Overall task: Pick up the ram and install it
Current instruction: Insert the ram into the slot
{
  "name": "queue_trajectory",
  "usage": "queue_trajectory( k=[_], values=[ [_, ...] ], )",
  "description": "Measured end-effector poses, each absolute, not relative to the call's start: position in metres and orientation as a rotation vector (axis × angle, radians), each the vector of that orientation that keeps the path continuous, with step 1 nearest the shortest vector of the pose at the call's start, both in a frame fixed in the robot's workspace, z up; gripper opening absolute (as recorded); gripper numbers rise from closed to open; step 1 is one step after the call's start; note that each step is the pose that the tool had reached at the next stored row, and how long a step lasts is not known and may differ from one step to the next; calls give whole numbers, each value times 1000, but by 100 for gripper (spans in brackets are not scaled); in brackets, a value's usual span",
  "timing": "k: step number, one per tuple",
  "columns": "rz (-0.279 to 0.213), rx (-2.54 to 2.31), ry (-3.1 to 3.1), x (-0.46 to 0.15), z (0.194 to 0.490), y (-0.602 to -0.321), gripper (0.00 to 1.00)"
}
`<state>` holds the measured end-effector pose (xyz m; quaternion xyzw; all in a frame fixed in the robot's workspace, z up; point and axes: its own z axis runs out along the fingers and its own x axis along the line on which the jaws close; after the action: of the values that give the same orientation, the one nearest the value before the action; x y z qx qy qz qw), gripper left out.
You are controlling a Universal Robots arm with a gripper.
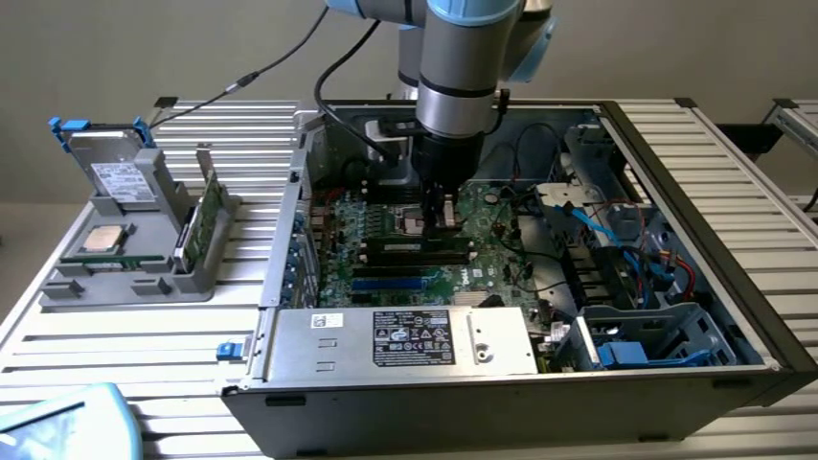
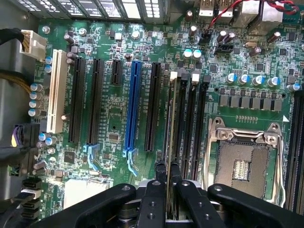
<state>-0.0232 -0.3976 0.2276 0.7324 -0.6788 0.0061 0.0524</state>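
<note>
My gripper (image 2: 168,175) is shut on the ram (image 2: 170,137), a thin green stick seen edge-on between the two black fingers (image 2: 153,192). The stick hangs along the black memory slots (image 2: 191,123) beside the open processor socket (image 2: 240,164); whether it touches a slot I cannot tell. In the exterior view the gripper (image 1: 442,216) reaches straight down into the open computer case (image 1: 754,316), just over the green motherboard (image 1: 383,235).
Long expansion slots, one blue (image 2: 133,109), lie beside the memory slots. A silver power supply (image 1: 402,340) and blue cables (image 1: 614,240) crowd the case. On the exterior view's left, a grey holder (image 1: 128,273) carries a processor chip (image 1: 105,238), a drive (image 1: 115,172) and an upright green board (image 1: 211,216).
</note>
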Motion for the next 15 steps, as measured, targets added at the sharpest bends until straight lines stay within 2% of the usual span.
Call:
queue_trajectory(
  k=[15],
  values=[
    [40, 2196, -2065, -22, 224, -394, 14]
  ],
)
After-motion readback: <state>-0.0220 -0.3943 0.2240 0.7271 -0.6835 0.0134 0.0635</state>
